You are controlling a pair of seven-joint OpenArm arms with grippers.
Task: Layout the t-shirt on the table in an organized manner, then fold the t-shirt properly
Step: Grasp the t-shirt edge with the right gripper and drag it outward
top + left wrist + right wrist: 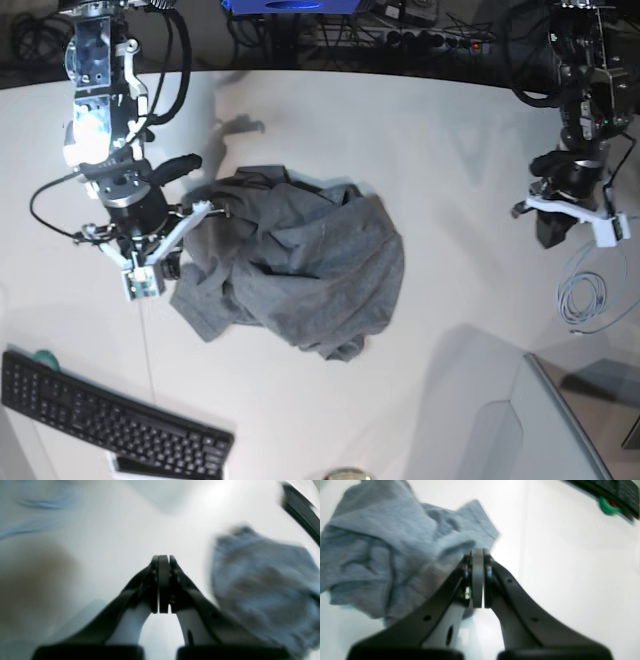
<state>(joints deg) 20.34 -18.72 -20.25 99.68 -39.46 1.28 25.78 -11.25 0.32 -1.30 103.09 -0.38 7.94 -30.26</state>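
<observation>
Both grippers, left (163, 557) and right (477, 551), are closed empty; the crumpled t-shirt (290, 265) may bunch further if grabbed mid-heap.

Base view: mounted high, looking almost straight down on the desk (450, 150), far enough to take in both arms, the t-shirt (300, 265) at centre and a keyboard (100, 410) at the near edge.

Left wrist view: set behind the left gripper (163, 558), looking along it, close over the desk (112, 530); motion-blurred. T-shirt (265, 580) at frame right.

Right wrist view: same mounting behind the right gripper (477, 552), very close. T-shirt (382, 555) at frame left, keyboard (615, 492) at top right.

All three views share the t-shirt.
</observation>
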